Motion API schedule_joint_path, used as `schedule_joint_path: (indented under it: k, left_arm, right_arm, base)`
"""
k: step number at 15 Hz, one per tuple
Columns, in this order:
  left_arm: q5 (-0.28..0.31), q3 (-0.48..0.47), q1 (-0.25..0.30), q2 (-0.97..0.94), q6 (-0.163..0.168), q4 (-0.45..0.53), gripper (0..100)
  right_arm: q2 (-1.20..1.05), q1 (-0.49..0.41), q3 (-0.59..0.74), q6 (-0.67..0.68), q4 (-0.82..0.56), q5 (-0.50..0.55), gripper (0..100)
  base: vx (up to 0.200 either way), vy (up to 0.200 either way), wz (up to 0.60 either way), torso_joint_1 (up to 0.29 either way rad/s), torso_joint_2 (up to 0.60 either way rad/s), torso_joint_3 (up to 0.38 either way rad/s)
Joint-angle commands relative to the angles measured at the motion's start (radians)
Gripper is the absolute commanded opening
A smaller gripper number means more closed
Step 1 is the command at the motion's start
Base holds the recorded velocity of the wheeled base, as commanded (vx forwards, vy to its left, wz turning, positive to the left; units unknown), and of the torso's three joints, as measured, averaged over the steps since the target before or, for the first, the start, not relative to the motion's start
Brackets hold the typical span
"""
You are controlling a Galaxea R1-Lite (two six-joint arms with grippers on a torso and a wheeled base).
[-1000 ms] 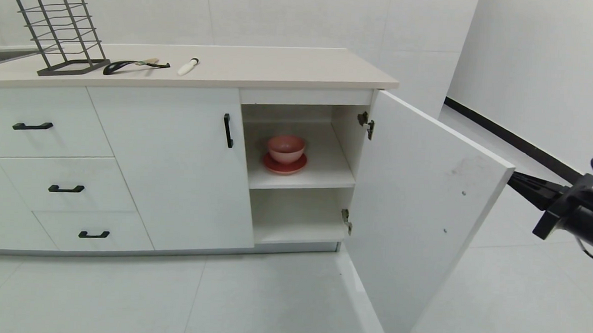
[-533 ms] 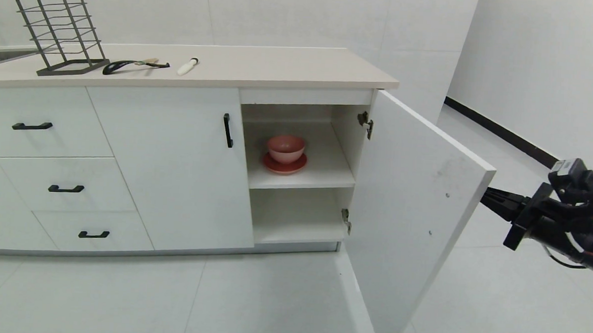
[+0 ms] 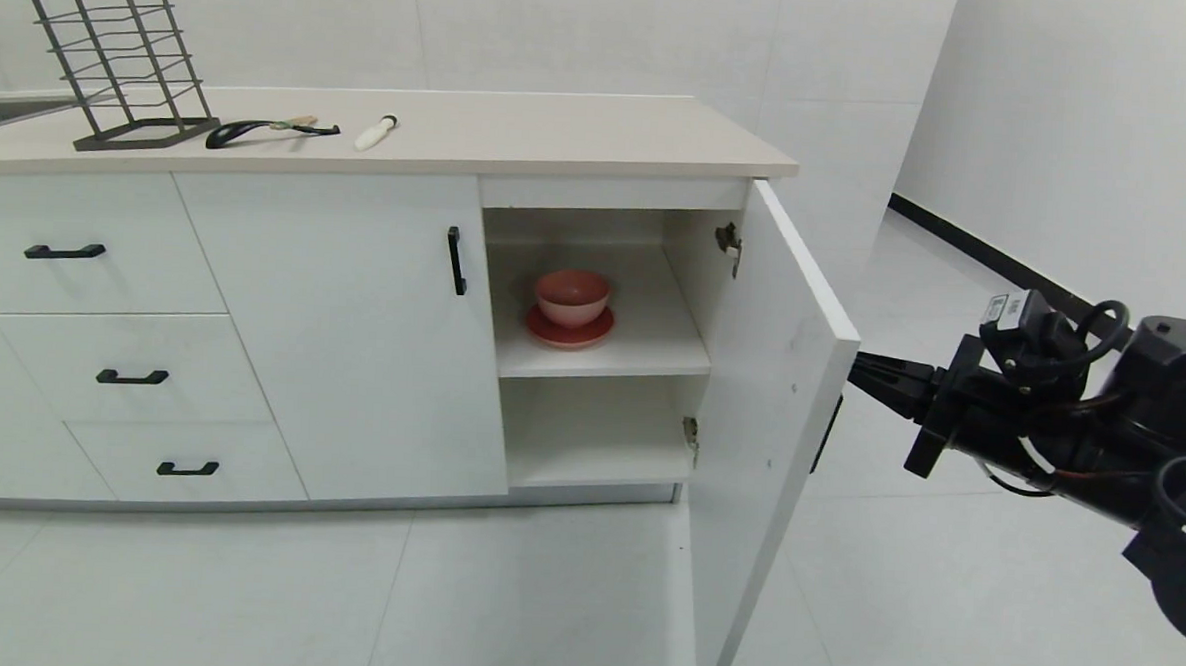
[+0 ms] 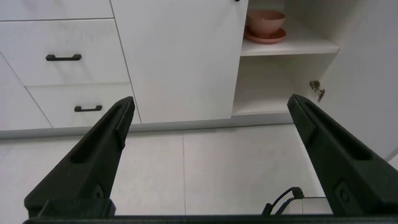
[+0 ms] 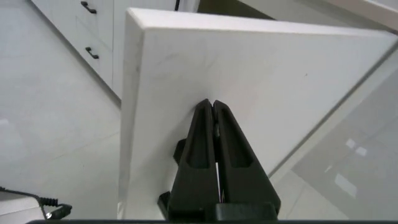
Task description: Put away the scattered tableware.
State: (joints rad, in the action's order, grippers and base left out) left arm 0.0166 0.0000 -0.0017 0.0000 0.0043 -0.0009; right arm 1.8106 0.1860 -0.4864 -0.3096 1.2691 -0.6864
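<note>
Pushed door [image 3: 766,381] nearer shut with right gripper [image 5: 213,102], fingers closed against its face. Holds left gripper [image 4: 210,99] wide open, empty.

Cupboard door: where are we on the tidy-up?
Done: bowl on plate on the upper shelf. In hand: right claw, shut, rests against the outer face of the half-open door. To do: shut the door; ladle and a white-handled tool still lie on the counter.
</note>
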Motion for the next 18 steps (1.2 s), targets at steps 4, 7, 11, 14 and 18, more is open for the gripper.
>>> schedule_joint_path:
  k: [4, 7, 11, 14, 18]
  left_arm:
    - [0.000, 0.000, 0.000, 0.000, 0.000, -0.001, 100]
    - [0.000, 0.000, 0.000, 0.000, 0.000, -0.001, 100]
    - [0.000, 0.000, 0.000, 0.000, 0.000, -0.001, 100]
    - [-0.001, 0.000, 0.000, 0.000, -0.001, -0.001, 100]
    - [0.000, 0.000, 0.000, 0.000, 0.000, -0.001, 100]
  right_arm:
    - [0.093, 0.084, -0.097, 0.000, 0.001, 0.001, 0]
    - [0.148, 0.130, -0.147, 0.004, 0.001, 0.001, 0]
    - [0.231, 0.150, -0.255, 0.014, 0.003, 0.038, 0]
    - [0.297, 0.188, -0.336, 0.038, 0.010, 0.044, 0]
    - [0.381, 0.211, -0.459, 0.041, 0.010, 0.044, 0]
  base:
    - [0.000, 0.000, 0.00, 0.000, 0.00, 0.000]
    - [0.000, 0.000, 0.00, 0.000, 0.00, 0.000]
    - [0.000, 0.000, 0.00, 0.000, 0.00, 0.000]
    - [0.000, 0.000, 0.00, 0.000, 0.00, 0.000]
    - [0.000, 0.000, 0.00, 0.000, 0.00, 0.000]
